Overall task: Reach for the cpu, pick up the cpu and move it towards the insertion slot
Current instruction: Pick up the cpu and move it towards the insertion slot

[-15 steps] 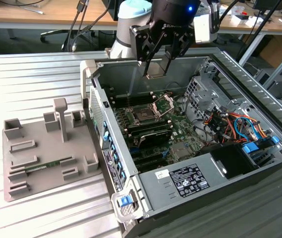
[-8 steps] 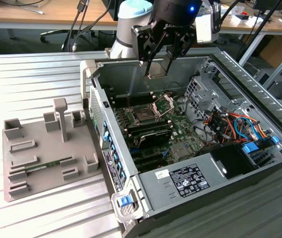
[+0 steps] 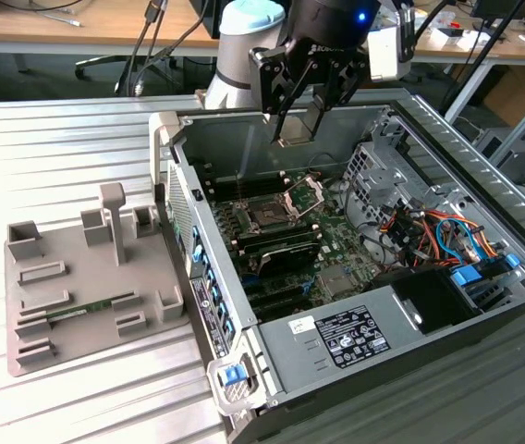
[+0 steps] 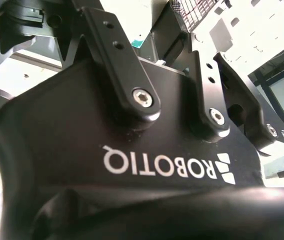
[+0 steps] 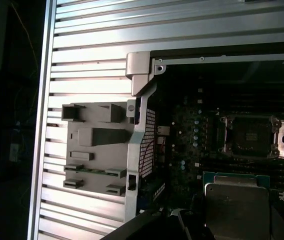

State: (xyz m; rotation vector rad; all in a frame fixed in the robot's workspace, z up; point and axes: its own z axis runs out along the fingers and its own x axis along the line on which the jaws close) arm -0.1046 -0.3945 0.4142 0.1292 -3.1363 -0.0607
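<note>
Right now the gripper (image 3: 301, 125) is hanging over the open computer case (image 3: 244, 319), fingers closed on the cpu (image 3: 296, 139) (a small pale square chip sitting between the fingertips). In the first wrist view the cpu (image 5: 237, 207) is showing as a silvery plate with a thin teal edge, held up off the motherboard (image 3: 332, 245).

The insertion slot (image 3: 276, 211) is lying lower down on the board, metal frame hinged open, dark centre exposed. The chip is hovering above and toward the back wall of the case from the slot, not touching it. In the first wrist view the insertion slot (image 5: 252, 136) is sitting just beside the held chip.

Out on the ribbed metal desk (image 3: 59, 139), on the exterior view's left of the case, a grey parts tray (image 3: 87, 305) is holding a green memory stick (image 3: 78, 312) in one of its grooves. In the second wrist view the gripper body (image 4: 132, 165) is filling most of the frame.
</note>
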